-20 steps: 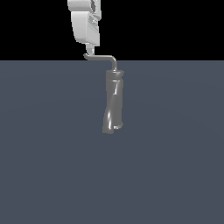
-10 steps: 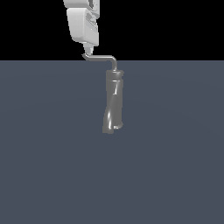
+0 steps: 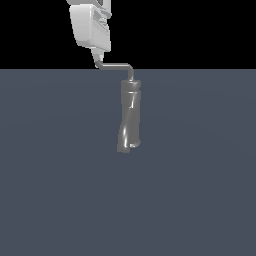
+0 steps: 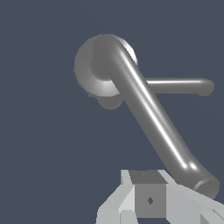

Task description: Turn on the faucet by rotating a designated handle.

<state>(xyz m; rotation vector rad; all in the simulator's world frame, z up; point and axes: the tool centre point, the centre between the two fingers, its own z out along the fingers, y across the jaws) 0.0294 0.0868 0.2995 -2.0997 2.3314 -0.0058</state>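
The faucet (image 3: pixel 129 117) stands upright near the middle of the grey counter (image 3: pixel 200 200), a twisted shiny column, nothing else around it. The handle (image 3: pixel 116 65) leaves the column top, bends and runs roughly level toward the exterior view's left, ending in a small upturned tip. The claw (image 3: pixel 98 56) hangs directly above that tip, pointing down, its lower end at or just touching the tip; contact can't be confirmed. In the wrist view the handle (image 4: pixel 148 118) runs as a long rod from the column's round top (image 4: pixel 98 70) out to its free end right beside a claw finger (image 4: pixel 148 199). A second thinner rod (image 4: pixel 179 86) sticks out sideways from the column below its top. Whether the claw is apart or together can't be told; the tip does not look clamped between fingers. Likely next move: push sideways on the rod's far end, across its long axis, to swing it around the column. Open room on all sides; main risk is slipping off the thin tip.
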